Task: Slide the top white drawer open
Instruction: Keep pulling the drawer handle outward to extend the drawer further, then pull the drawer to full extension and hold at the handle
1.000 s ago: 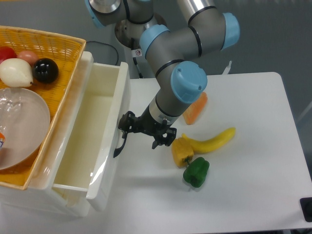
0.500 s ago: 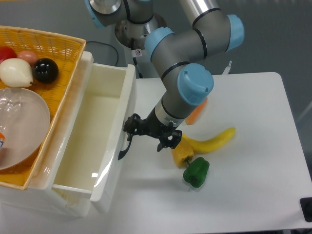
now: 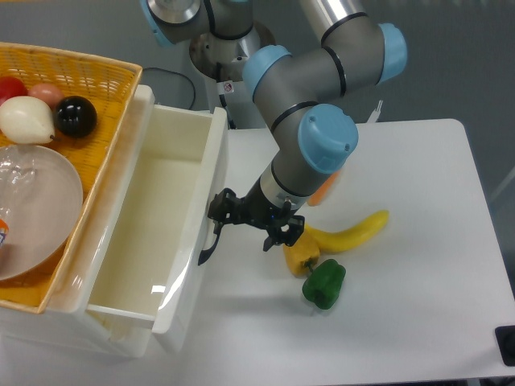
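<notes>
A single fixed camera looks steeply down from above the near edge of the white tabletop (image 3: 402,241), facing the arm's base at the far side. It sits at middling range: the tabletop's right corner, the cabinet at the left and most of the arm fit, while the frame crops the arm's top.

The top white drawer (image 3: 153,233) looks like glossy plastic. The basket (image 3: 96,72) is woven wicker; the table (image 3: 418,241) is matt white
</notes>
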Robot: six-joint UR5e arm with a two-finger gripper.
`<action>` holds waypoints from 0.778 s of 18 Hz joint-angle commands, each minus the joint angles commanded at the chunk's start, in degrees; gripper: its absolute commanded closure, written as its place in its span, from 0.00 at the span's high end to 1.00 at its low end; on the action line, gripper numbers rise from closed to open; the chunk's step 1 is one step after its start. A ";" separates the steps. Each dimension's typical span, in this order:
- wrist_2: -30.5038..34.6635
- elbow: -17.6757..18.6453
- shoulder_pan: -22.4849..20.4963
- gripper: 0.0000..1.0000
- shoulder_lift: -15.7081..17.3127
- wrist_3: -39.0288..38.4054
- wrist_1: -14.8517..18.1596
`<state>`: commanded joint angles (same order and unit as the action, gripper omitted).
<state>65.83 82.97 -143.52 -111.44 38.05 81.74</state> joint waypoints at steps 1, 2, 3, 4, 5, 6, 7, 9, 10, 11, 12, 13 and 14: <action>0.00 0.00 -0.09 1.00 0.00 0.09 0.00; 0.00 0.00 -0.18 1.00 0.09 0.09 0.00; 0.00 0.00 -0.26 1.00 0.09 0.09 0.00; 0.00 -0.09 -0.27 1.00 0.09 0.09 0.00; -0.09 -0.35 -0.35 1.00 0.09 0.09 0.09; -0.09 -0.53 -0.35 1.00 0.00 0.09 0.09; -0.09 -0.53 -0.35 1.00 0.00 0.09 0.09; -0.44 -0.70 -0.35 1.00 0.09 0.00 0.18; -0.44 -0.79 -0.35 1.00 0.09 -0.34 0.26; -0.44 -0.79 -0.27 1.00 0.09 -0.35 0.26; -0.44 -0.79 -0.27 1.00 0.09 -0.35 0.26; -0.44 -0.88 -0.35 1.00 0.09 -0.35 0.26; -0.44 -0.88 -0.35 1.00 0.09 -0.35 0.35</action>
<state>65.39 82.09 -143.88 -111.36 37.71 82.09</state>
